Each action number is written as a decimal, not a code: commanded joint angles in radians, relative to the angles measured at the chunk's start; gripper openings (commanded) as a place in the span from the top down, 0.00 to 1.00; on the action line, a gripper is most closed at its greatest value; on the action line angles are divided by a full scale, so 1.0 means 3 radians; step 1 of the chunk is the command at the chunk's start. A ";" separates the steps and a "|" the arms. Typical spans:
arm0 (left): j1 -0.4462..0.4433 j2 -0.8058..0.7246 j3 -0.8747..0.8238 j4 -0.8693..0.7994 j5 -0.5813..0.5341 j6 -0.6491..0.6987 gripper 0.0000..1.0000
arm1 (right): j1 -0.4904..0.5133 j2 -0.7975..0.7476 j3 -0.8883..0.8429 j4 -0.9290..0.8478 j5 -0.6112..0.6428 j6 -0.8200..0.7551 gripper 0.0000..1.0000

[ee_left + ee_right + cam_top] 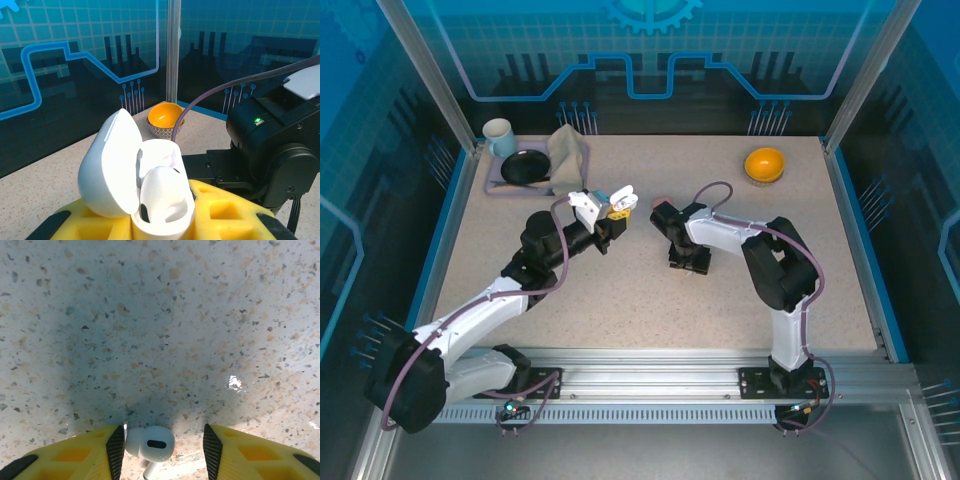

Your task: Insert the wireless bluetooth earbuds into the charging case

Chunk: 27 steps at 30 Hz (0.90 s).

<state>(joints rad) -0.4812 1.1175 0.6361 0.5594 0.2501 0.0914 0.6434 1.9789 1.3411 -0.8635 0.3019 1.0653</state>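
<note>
Bench-top scene: the left gripper (613,212) is clenched on an open white case (620,196), holding it above the speckled table (620,310), well to the left of the orange bowl (764,164). From the left wrist, the case stands upright between yellow fingers (225,215), its lid swung back to one side, and the bowl shows behind it at the table's far edge. An earbud sits inside the case.

The right gripper (688,262) points straight down at the table, left of the bowl and nearer to the arms' bases, between the bowl and the case. Its jaws stand released, not clamped. A white earbud (150,443) lies on the table between them. One black pad (116,449) is at the earbud's side, touching it or nearly so, while the other pad is apart from it. The earbud's stem runs off the lower edge of the wrist view.

A small pink object (660,204), too small to identify, sits just beside the right arm (775,270), also left of the bowl. Far to the bowl's left, along the same back edge of the table, a pale mug (500,137), a black dish (525,167) and a folded beige cloth (570,150) are grouped together.
</note>
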 commanded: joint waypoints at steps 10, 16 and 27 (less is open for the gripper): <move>0.0025 -0.0045 0.0035 0.0071 -0.0005 -0.0018 1.00 | -0.0081 0.0014 -0.0210 0.0104 -0.0030 -0.0113 0.58; 0.0029 -0.0039 0.0068 0.0045 0.0005 -0.0016 1.00 | -0.0149 0.0009 -0.0249 0.0196 -0.0055 -0.0253 0.63; 0.0034 -0.0033 0.0119 0.0012 0.0020 -0.0014 1.00 | -0.0196 -0.0182 -0.0494 0.0456 -0.0149 -0.0499 0.69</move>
<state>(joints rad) -0.4805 1.1175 0.6365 0.5560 0.2504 0.0841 0.6128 1.9190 1.2484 -0.7292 0.2298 0.9531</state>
